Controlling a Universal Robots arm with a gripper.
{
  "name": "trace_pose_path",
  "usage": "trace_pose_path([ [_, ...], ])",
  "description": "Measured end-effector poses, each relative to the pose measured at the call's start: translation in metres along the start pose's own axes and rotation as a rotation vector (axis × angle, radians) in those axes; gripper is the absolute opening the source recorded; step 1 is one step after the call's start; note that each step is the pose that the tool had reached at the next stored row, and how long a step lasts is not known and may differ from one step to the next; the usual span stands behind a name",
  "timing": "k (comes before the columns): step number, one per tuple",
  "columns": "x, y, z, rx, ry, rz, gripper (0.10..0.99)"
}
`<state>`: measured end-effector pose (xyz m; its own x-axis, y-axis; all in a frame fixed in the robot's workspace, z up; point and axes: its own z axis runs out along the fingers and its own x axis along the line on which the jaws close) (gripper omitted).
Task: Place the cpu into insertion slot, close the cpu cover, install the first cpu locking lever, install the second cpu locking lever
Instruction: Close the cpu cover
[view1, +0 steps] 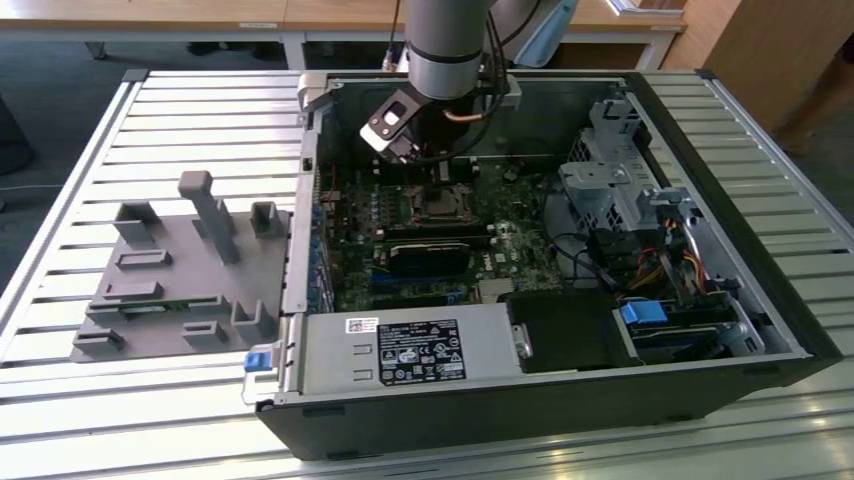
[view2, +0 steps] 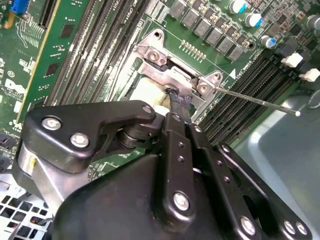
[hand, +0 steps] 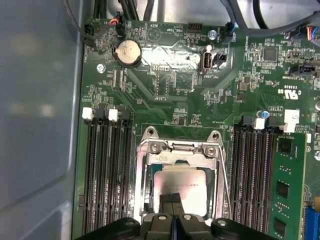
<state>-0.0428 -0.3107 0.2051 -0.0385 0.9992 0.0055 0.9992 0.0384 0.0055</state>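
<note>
Slatted metal is making up the surface (view1: 200, 110) in front of me, and it is carrying an open computer case (view1: 787, 310). A grey plastic fixture (view1: 174, 270) is sitting outside the case, well apart from the claw. The arm is reaching down into the case, and the claw (hand: 170, 198) is hanging right over the insertion slot (view1: 439, 207). Its fingers are looking clenched tip to tip with nothing between them. In the second wrist view the tips seem to be touching down at the edge of the cpu cover (hand: 175, 148), though I am not managing to tell whether they are resting on the frame or on the chip.

The cpu (hand: 182, 182) is sitting inside the slot, directly under the claw's tips. Its pale silvery face is lying flat and showing through the cover's cut-out, and the cover is looking lowered around it. One locking lever (view2: 257, 101), a thin wire rod, is sticking out free beyond the claw, over the memory slots (view2: 240, 107), so it is not looking latched.

I am judging the cover-closing step to be the one in hand, with the chip already placed. Any move from here is calling for a small, steady push, since the rod is thin and the parts are crowding close.
</note>
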Motion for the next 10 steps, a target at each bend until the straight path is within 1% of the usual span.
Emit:
trace_pose_path([
  [3, -0.0017, -0.0001, -0.0001, 0.0, -0.0002, 0.0, 0.106],
  [7, -0.0069, -0.0003, 0.0006, 0.0, -0.0002, -0.001, 0.106],
  [10, -0.0078, -0.0004, 0.0019, -0.001, -0.0001, -0.001, 0.106],
])
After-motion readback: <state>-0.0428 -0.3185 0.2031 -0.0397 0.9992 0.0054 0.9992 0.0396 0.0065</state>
